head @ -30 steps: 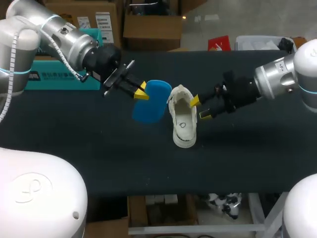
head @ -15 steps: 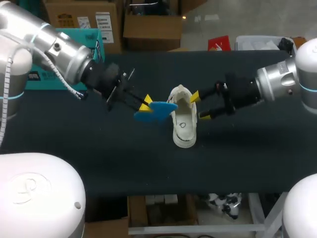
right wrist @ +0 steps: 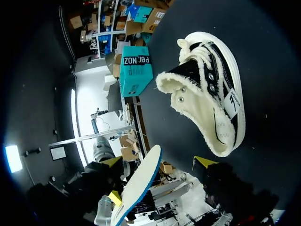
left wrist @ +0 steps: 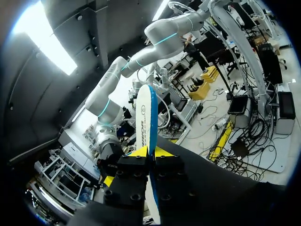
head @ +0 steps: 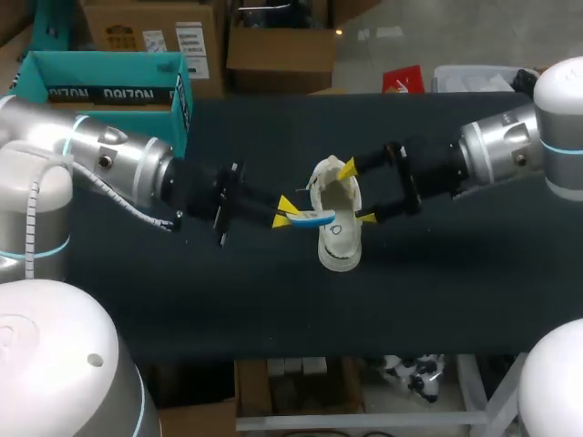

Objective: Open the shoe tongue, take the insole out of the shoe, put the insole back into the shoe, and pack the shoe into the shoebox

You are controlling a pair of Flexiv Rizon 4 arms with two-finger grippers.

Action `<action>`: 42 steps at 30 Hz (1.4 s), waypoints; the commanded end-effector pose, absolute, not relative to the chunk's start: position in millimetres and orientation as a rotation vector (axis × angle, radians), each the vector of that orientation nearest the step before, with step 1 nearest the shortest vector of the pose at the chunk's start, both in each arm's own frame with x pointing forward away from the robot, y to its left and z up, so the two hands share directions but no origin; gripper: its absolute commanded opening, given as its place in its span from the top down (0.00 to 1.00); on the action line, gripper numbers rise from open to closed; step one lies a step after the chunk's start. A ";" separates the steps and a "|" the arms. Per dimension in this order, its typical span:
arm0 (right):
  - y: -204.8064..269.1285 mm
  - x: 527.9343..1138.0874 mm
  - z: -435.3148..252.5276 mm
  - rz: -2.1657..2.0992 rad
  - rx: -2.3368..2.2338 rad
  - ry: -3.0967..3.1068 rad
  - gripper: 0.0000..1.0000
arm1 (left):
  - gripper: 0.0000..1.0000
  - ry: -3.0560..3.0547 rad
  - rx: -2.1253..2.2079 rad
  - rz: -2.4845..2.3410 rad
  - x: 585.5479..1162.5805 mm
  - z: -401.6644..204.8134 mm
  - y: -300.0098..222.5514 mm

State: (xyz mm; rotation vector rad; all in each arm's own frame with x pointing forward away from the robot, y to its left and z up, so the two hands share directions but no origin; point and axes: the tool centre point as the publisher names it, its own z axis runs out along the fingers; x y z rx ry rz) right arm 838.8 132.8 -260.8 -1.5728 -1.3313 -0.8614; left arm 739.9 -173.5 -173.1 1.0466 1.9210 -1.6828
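We hold the insole clamped by its flat faces between the fingers of our left gripper. It stands on edge, with most of its length jutting out ahead of the jaws and a shorter part running back between them. It looks like thin, light foam, so we judge it will flex and buckle if its far end is pushed against anything. A hold closer to the leading end would probably steer it better. The shoe sits on the table just ahead of the insole's free end, with its opening near that tip. Our right gripper is released, its fingers spread wide in the air above the shoe's right side. The shoe seems light, with soft fabric sides and a fleecy lining likely to drag on the insole. We would brace it at the collar or at the firmer rubber sole. The shoebox stands well behind the left jaws.
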 end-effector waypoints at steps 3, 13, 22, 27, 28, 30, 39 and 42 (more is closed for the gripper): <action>135.0 836.9 -264.9 -0.818 -1.557 -1.268 0.00 | 1.00 1.817 0.933 -1.709 742.7 -180.6 -188.9; 139.4 822.9 -260.6 -0.765 -1.574 -1.178 0.33 | 1.00 1.776 0.994 -1.630 745.1 -187.9 -205.5; 145.1 817.8 -259.9 -0.732 -1.558 -1.124 0.51 | 1.00 1.772 0.997 -1.573 751.4 -202.4 -218.4; 148.6 815.7 -259.6 -0.702 -1.547 -1.096 0.55 | 1.00 1.774 0.988 -1.560 757.5 -208.3 -225.0; 148.8 815.8 -259.4 -0.696 -1.548 -1.092 0.56 | 1.00 1.774 0.985 -1.556 758.4 -209.4 -226.3; 149.7 816.2 -258.6 -0.694 -1.546 -1.088 0.56 | 1.00 1.773 0.985 -1.555 759.4 -210.7 -228.0; 151.9 816.2 -258.7 -0.669 -1.542 -1.067 1.00 | 1.00 1.769 0.969 -1.543 765.1 -214.1 -233.7; 152.0 814.6 -259.6 -0.665 -1.536 -1.063 1.00 | 1.00 1.770 0.964 -1.544 766.5 -214.4 -234.5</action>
